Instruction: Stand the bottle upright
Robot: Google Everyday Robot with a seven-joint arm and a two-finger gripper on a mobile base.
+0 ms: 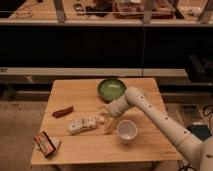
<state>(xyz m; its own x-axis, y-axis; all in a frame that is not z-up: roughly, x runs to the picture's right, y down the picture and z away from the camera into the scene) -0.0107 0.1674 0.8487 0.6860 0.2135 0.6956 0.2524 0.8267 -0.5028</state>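
Observation:
The bottle (82, 124) lies on its side on the wooden table (150, 145), left of centre. It is whitish with a pale label bearing dark markings, and its small white cap (101, 120) points right. My gripper (106, 119) is at the cap end of the bottle, low over the table, on an arm (150, 112) that reaches in from the lower right. I cannot tell whether it touches the bottle.
A white cup (127, 131) stands upright just right of the gripper. A green bowl (111, 89) sits at the table's back. A dark red item (63, 111) lies at the left. An orange-red snack packet (45, 143) lies at the front left corner.

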